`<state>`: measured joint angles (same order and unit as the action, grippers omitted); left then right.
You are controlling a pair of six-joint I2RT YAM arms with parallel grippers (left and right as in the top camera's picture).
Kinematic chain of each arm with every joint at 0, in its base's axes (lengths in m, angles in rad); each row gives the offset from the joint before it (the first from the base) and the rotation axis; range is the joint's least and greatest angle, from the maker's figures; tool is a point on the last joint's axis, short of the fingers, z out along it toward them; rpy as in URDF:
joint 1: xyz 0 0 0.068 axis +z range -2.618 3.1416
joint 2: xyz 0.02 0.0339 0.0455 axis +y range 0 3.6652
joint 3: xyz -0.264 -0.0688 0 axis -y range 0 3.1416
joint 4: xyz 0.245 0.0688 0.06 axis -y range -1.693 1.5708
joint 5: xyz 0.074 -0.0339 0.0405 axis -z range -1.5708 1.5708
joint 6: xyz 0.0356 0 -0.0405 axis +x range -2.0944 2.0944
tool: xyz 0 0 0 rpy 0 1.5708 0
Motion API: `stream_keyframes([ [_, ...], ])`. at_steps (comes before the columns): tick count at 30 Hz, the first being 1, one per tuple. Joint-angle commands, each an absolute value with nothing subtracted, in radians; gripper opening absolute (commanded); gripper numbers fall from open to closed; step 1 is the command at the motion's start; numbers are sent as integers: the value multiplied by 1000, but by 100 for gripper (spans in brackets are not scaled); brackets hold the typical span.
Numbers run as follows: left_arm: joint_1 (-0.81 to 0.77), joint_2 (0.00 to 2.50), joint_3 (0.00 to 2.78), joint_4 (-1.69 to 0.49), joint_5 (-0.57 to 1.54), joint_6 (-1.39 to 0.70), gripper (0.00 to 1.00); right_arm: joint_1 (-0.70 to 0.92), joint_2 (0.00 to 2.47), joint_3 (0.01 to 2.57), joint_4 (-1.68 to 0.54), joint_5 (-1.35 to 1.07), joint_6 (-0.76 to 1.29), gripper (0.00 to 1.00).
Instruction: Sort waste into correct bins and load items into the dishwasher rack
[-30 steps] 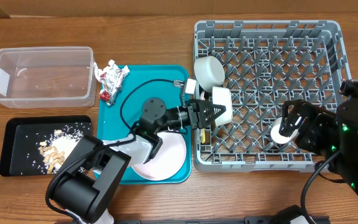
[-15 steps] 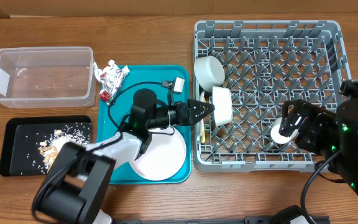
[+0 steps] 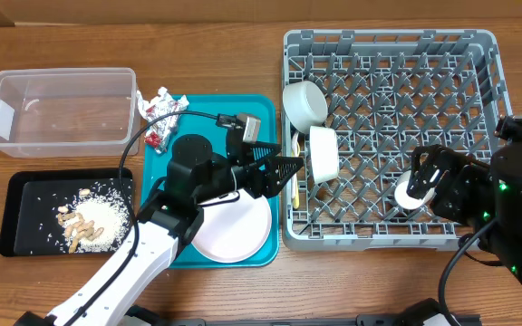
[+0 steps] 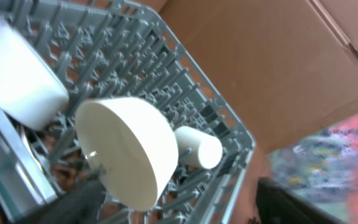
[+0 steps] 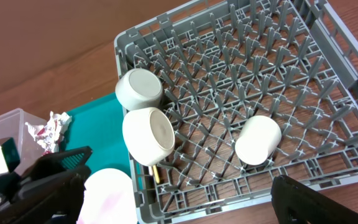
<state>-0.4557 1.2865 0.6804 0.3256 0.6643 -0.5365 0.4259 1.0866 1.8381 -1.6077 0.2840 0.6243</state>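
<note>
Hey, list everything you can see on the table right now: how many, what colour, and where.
dishwasher rack: one, grey, right
bowls: two, white, rack's left part
cup: one, white, in rack
utensil: one, pale yellow, rack's left edge
teal tray: one, centre
plate: one, white, on teal tray
foil wrapper: one, silver and red, tray's far left corner
clear tub: one, far left
black tray: one, near left, holds rice and nut scraps
left gripper: open, by the bowls
right gripper: open, by the cup

Wooden table (image 3: 225,54): brown, grain visible, evenly lit. Beyond the table, left wrist view: plain brown panel (image 4: 260,62) with one straight seam, and a blurred reddish-grey patch (image 4: 328,155), unidentifiable.
</note>
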Motion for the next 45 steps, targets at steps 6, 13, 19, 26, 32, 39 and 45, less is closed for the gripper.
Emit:
stream_keyframes([
  [6,-580,1347,754,294,386,-313,4,424,1079,1842,-1604,267,622,100],
  [13,-666,1454,991,76,237,-173,4,424,1079,1841,-1604,267,622,100],
  [19,-669,1589,1118,-3,218,-157,4,424,1079,1841,-1607,268,622,100],
  [26,-668,1620,1127,-76,229,-119,4,424,1079,1841,-1626,268,622,100],
  [32,-668,1614,1127,-234,212,-103,4,424,1079,1841,-1638,268,622,100],
  [39,-668,1537,1129,-337,63,-123,4,424,1079,1841,-1641,268,622,100],
  [45,-668,1496,1129,-370,73,-122,9,424,1079,1841,-1641,268,622,100],
])
